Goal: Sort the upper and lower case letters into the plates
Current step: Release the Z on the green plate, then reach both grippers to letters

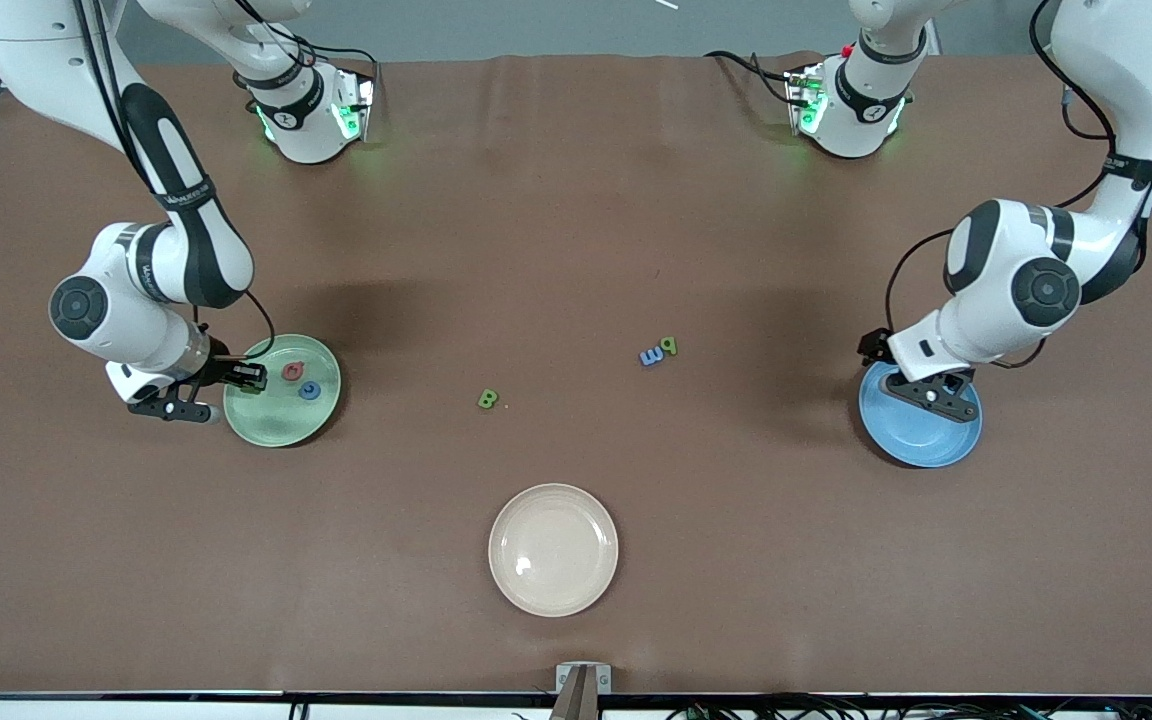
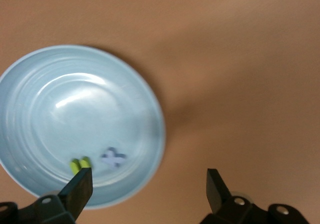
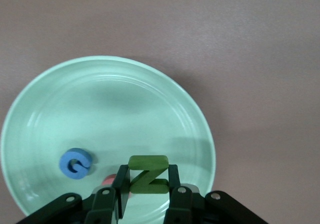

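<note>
the right tool hangs over the pale green plate, above the plate's rim toward the right arm's end of the desk, and its fingers are clamped on a dark green letter z. under and just beside that tool, a blue letter and a pink letter lie in the same plate, near each other, the pink one mostly hidden by the tool in the right wrist view.

well apart from both tools, about mid-desk, a green letter b lies alone. farther on toward the left arm's end, a blue letter and a green letter lie touching. a cream plate sits nearer the front camera than these three.

the left tool hangs over the bright blue plate, above its rim, with its fingers spread wide and nothing between them. below it in that plate lie a yellow-green letter and a pale purple-blue letter, close together, the yellow-green one right at one fingertip.
</note>
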`<state>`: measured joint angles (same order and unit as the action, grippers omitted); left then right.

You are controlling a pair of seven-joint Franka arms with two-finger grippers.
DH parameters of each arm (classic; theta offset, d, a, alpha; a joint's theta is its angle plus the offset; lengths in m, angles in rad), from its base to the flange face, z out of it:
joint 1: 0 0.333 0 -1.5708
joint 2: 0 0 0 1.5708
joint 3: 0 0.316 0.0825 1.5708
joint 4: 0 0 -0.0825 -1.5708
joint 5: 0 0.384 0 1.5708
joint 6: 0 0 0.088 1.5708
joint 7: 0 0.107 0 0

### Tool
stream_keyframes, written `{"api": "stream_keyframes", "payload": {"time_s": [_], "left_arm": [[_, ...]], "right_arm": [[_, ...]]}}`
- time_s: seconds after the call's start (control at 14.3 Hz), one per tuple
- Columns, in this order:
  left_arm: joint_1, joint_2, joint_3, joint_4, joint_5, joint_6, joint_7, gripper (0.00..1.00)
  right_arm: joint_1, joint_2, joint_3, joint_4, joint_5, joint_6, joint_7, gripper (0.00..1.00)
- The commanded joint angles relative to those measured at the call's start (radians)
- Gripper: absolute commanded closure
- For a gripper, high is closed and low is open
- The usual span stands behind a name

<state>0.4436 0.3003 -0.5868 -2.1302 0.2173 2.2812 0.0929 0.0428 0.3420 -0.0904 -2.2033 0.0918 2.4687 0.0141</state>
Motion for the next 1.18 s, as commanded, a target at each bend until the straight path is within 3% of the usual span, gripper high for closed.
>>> {"api": "stream_keyframes", "payload": {"time_s": [0.0, 0.21, 0.35, 0.42, 0.56, 0.84, 1.11], "left_arm": [[0.001, 0.000, -0.089, 0.041, 0.005, -0.061, -0.184, 0.00], [-0.037, 0.032, -0.152, 0.065, 0.005, -0.061, -0.376, 0.00], [-0.113, 0.054, -0.153, 0.081, 0.008, -0.058, -0.496, 0.00], [-0.144, 0.072, -0.153, 0.091, 0.016, -0.058, -0.549, 0.00], [-0.195, 0.121, -0.148, 0.092, 0.027, -0.026, -0.640, 0.00], [-0.275, 0.181, -0.148, 0.108, 0.100, 0.012, -0.818, 0.00], [-0.374, 0.269, -0.145, 0.159, 0.215, 0.012, -1.040, 0.00]], "right_arm": [[-0.014, 0.006, 0.023, -0.029, -0.006, 0.016, -0.011, 0.98], [-0.014, 0.029, 0.023, -0.029, 0.000, 0.018, -0.011, 0.96], [-0.014, 0.031, 0.023, -0.029, 0.000, 0.015, -0.011, 0.86], [-0.014, 0.031, 0.023, -0.027, 0.000, 0.012, -0.011, 0.68], [-0.008, 0.028, 0.023, -0.021, 0.000, 0.003, -0.008, 0.00], [0.032, 0.017, 0.029, 0.035, 0.002, -0.088, 0.065, 0.00], [0.179, 0.011, 0.032, 0.091, 0.002, -0.128, 0.358, 0.00]]}}
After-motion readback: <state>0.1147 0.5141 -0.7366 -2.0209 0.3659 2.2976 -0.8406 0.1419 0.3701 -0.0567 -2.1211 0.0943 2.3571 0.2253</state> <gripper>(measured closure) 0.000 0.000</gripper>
